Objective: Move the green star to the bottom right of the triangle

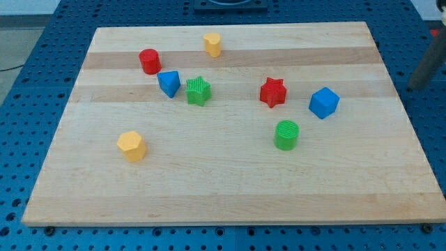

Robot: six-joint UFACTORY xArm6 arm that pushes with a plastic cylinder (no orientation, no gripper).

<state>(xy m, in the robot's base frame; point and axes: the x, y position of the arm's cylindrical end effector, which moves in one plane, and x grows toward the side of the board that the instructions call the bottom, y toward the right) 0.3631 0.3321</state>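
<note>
The green star (198, 90) lies on the wooden board (223, 188), left of centre. It sits just to the right of the blue triangle (168, 83), almost touching it. A blurred dark rod shows at the view's right edge, off the board. My tip (417, 86) is far to the right of the green star and of all the blocks, touching none of them.
A red cylinder (149, 61) sits up-left of the triangle. A yellow block (212, 44) is near the top. A red star (273, 92), blue cube (324, 102) and green cylinder (286, 134) are right of centre. A yellow hexagon (131, 146) is lower left.
</note>
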